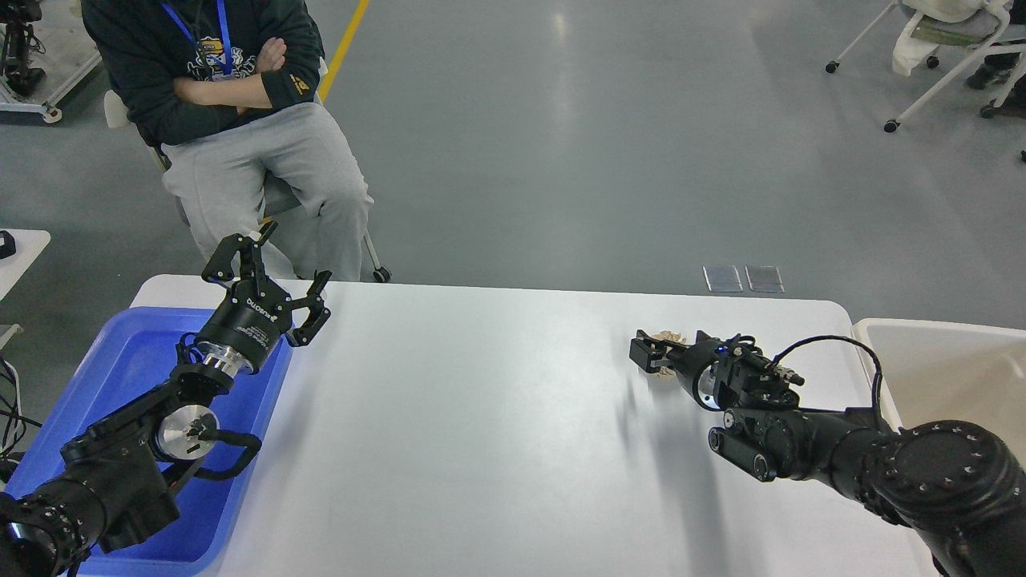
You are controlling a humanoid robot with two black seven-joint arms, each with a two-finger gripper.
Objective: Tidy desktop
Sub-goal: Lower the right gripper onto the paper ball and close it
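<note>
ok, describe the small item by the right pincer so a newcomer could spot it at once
Start at the white desktop, between the blue tray on the left and the beige tub on the right. Near its far right corner, the right pincer sits at a small tan crumpled lump, mostly hidden behind it. It is the only loose item seen on the tabletop.

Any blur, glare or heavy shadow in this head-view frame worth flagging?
Head view: sharp overall; the right tool is small and dark, nearly hiding the beige object behind it. Soft grey shadows streak the desktop below that arm. Pale ceiling-light glare on the floor. Left tool crisp.
</note>
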